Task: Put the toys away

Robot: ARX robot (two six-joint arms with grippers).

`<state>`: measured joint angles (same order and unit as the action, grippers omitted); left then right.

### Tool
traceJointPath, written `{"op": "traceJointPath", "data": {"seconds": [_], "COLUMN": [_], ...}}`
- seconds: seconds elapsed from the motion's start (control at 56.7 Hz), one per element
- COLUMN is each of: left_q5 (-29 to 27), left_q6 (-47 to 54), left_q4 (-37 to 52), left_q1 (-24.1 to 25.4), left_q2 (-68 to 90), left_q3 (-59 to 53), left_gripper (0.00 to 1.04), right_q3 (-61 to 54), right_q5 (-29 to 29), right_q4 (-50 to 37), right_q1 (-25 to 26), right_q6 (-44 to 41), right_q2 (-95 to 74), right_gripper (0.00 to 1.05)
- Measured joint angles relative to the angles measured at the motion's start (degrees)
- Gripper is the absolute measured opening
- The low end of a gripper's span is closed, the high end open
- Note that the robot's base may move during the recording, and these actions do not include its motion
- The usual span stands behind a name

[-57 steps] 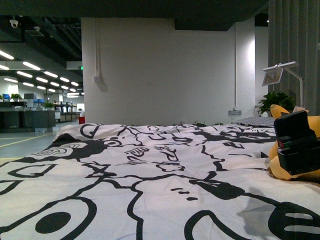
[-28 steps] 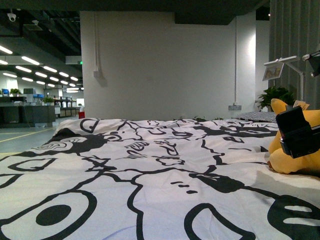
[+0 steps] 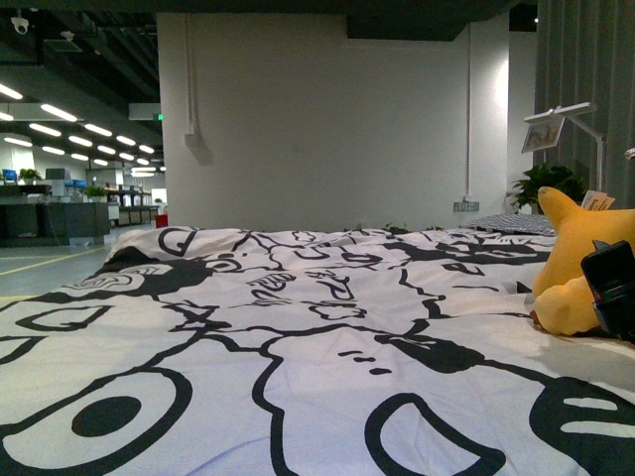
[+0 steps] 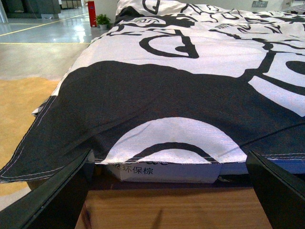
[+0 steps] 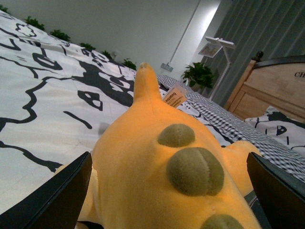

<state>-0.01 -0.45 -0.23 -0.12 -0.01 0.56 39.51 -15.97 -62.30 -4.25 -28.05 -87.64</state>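
Looking at the yellow plush toy first, I see it lies on the black-and-white bed cover, far over on my robot's right side. It has a pointed ear and a little paper tag close by. The toy rests on the cover and nothing lifts it.

The right gripper is right at the toy. Its jaws are wide apart, with one finger on each side of the toy's fat body. The toy sits between them, not squeezed. I cannot tell if a finger touches the fur.

The left gripper is well apart from the toy, down at the edge of the bed. Its jaws are wide apart too and hold nothing. Under it I see a wooden board and the hem of the cover.

Behind the toy are a checked cloth, a wooden headboard, a white lamp and a green plant.

I think the job is only at its start. The arm is in place, but the grab, the lift and the putting away are all left to do. I see no box or shelf for the toy in any view, so I do not know where it must go.
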Motion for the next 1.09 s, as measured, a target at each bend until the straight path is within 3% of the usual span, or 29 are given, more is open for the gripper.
{"op": "traceJointPath", "data": {"seconds": [0.476, 0.9, 1.094], "left_q5": [0.0, 0.0, 0.0], "left_q6": [0.0, 0.0, 0.0], "left_q4": [0.0, 0.0, 0.0], "left_q1": [0.0, 0.0, 0.0], "left_q2": [0.0, 0.0, 0.0], "left_q3": [0.0, 0.0, 0.0], "left_gripper": [0.98, 0.98, 0.98], "right_q3": [-0.31, -0.31, 0.17], "right_q5": [-0.59, -0.63, 0.87], "right_q4": [-1.07, -2.36, 0.33], "right_q1": [-2.19, -2.23, -1.44], "right_q6": [-1.64, -3.08, -1.81], "right_q2": [-2.47, -2.78, -2.49], "right_gripper": [0.98, 0.28, 0.07]}}
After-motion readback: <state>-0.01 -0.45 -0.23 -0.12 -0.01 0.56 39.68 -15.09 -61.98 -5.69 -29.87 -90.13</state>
